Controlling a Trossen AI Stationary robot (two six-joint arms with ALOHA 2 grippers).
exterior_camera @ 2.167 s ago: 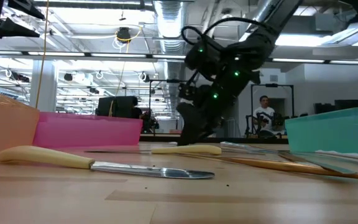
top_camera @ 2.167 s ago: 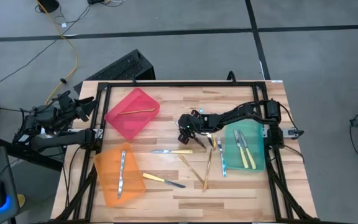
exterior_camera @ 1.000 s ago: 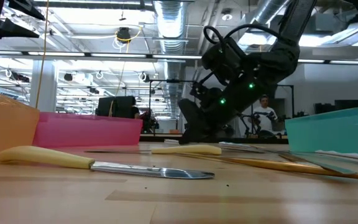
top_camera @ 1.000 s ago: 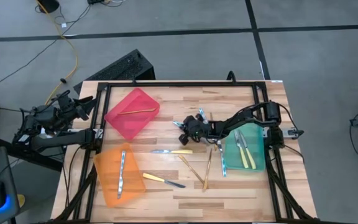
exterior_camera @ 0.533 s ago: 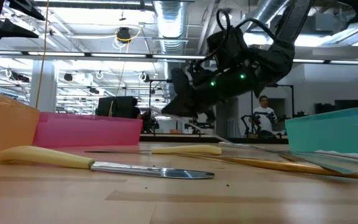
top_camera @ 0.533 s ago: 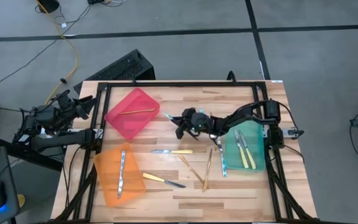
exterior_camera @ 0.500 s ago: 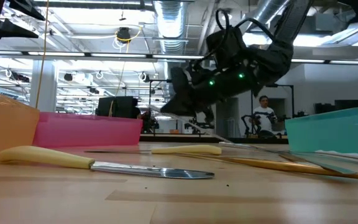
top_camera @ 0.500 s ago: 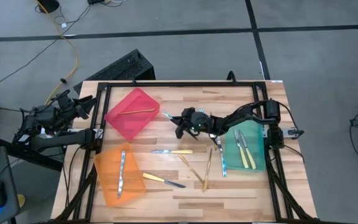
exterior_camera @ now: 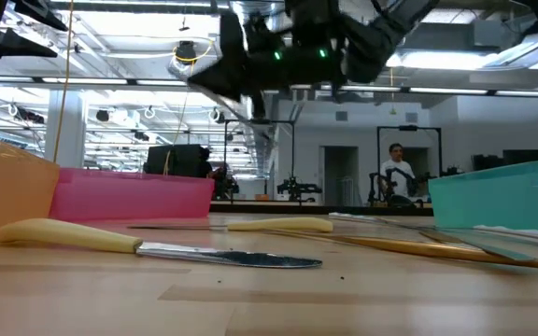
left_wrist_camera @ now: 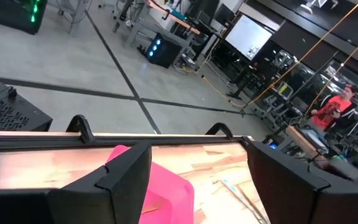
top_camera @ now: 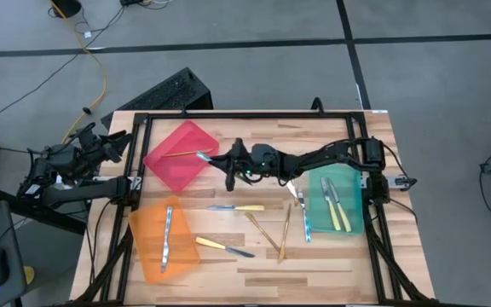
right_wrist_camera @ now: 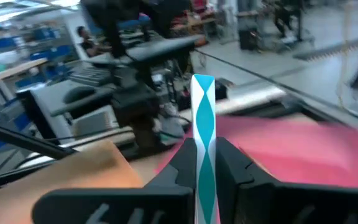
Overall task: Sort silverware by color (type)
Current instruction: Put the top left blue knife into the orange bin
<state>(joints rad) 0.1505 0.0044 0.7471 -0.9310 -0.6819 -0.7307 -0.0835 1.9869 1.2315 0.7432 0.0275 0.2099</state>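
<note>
My right gripper (top_camera: 225,165) hovers high over the table's middle, next to the red bin (top_camera: 173,175), and is shut on a silvery-blue piece of silverware (right_wrist_camera: 202,109). That piece's free end (top_camera: 200,156) reaches over the bin's right rim. One gold piece (top_camera: 186,153) lies inside the red bin. A silvery piece (top_camera: 167,237) lies in the orange bin (top_camera: 147,256). Yellow-handled pieces (top_camera: 335,205) lie in the green bin (top_camera: 355,223). My left gripper (left_wrist_camera: 207,186) waits open off the table's left edge. My right gripper pinches the silvery-blue piece's near end (right_wrist_camera: 202,149) between its two fingers. The fingers come from the table's right side and lie along the piece. It sticks straight out ahead of the fingertips toward the red bin, lifted clear of the table.
Loose silverware lies on the wood in front of the bins: a yellow-handled knife (top_camera: 239,207), another (top_camera: 222,247), two gold pieces (top_camera: 267,234) (top_camera: 285,228), and a silvery-blue piece (top_camera: 304,217) beside the green bin. A black frame (top_camera: 245,115) edges the table.
My right gripper has risen from the table's middle and travelled toward the table's left edge, carrying the silvery-blue piece. The piece has been lifted clear of the wood and its free end now reaches the red bin's right rim.
</note>
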